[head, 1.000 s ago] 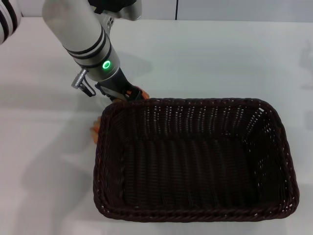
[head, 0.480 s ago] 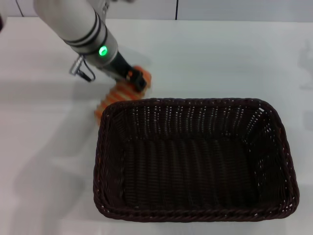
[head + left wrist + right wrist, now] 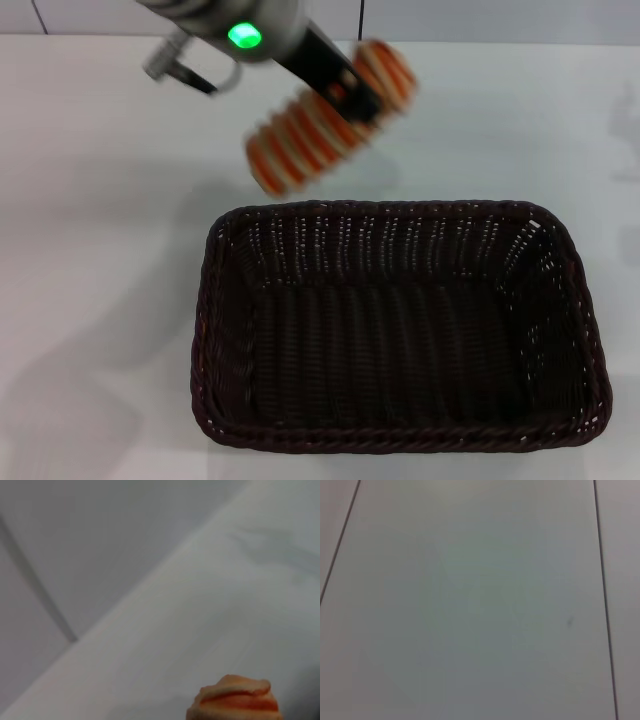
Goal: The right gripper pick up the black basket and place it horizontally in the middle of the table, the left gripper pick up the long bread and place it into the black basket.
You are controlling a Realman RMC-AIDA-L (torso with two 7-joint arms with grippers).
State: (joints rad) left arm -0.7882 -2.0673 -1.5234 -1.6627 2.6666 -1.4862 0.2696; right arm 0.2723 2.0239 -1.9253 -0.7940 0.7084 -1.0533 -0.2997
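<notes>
Left end effector [image 3: 345, 92]: clamped across long bread [image 3: 325, 118], aloft near tabletop's far edge.
Bread: light, stiff; mid-length hold suits.
Black basket [image 3: 395, 325]: empty.

left gripper [image 3: 348, 92]: swung up and rightward | long bread [image 3: 325, 118]: lifted off surface [image 3: 90, 210], now airborne beyond black basket [image 3: 400, 325] far rim
</notes>
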